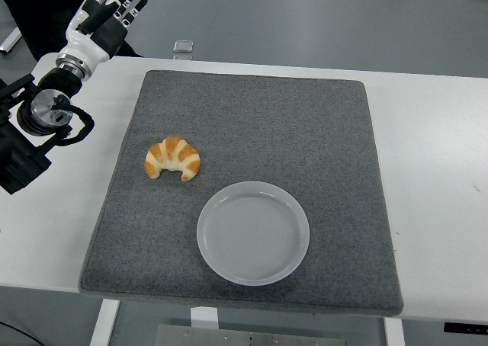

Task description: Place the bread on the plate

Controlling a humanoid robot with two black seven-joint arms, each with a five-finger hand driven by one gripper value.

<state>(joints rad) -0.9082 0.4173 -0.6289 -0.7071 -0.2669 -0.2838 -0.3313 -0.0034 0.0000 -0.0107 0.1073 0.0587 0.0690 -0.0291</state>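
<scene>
The bread is a golden croissant (173,158) lying on the grey mat (252,117), left of centre. A pale grey round plate (253,232) sits on the mat just right of and nearer than the croissant, and it holds nothing. My left hand (114,7) is raised at the far upper left, beyond the table's back edge and well away from the croissant. Its fingers are spread and hold nothing. The right arm does not show.
The mat covers the middle of the white table (435,171). A small grey object (183,47) stands just beyond the table's far edge. The table's near edge runs along the bottom of the picture.
</scene>
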